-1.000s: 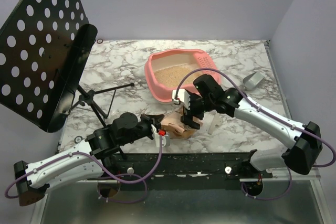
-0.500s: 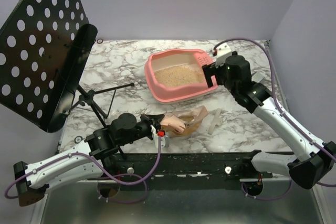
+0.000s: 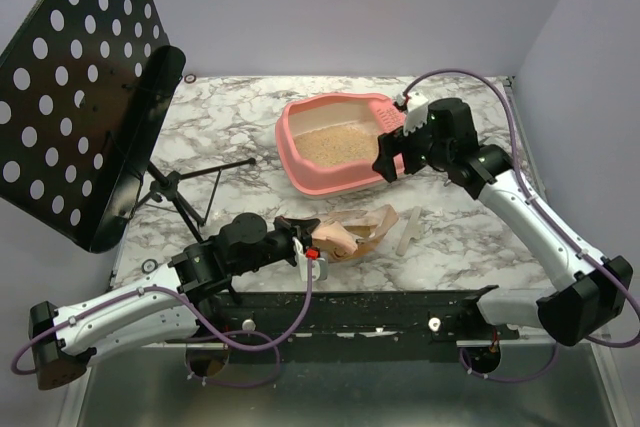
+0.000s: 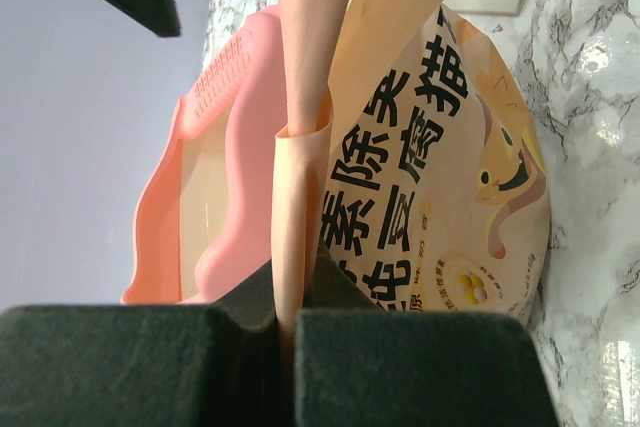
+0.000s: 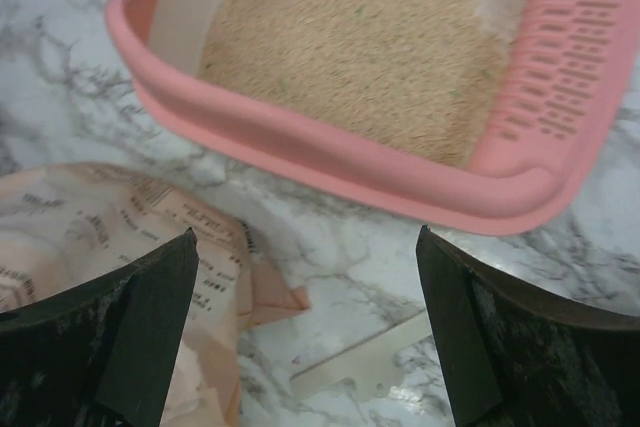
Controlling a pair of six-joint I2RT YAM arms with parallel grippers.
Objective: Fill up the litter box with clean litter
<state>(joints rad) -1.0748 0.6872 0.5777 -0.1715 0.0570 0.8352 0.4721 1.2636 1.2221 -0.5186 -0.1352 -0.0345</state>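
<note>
**Litter bedded, bag pinched**

Sandy tan clean litter (image 5: 350, 47) is spread inside the pink high-rimmed plastic litter box (image 3: 340, 185) at mid-table. The printed tan paper bag (image 4: 440, 197) is clamped by the left gripper (image 4: 285, 322). The right gripper (image 5: 305, 237) is spread wide and empty. Another pour is probably called for, so the bag must be lifted over the rim.

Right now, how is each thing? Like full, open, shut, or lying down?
litter box, upright, partly filled.
clean litter, spread over the box floor.
paper litter bag, crumpled, held upright by the left gripper.
left gripper, shut on the bag's edge.
right gripper, open, empty, by the box.
white plastic strip, lying flat beside the bag.
music stand, standing, plate tilted.
</note>
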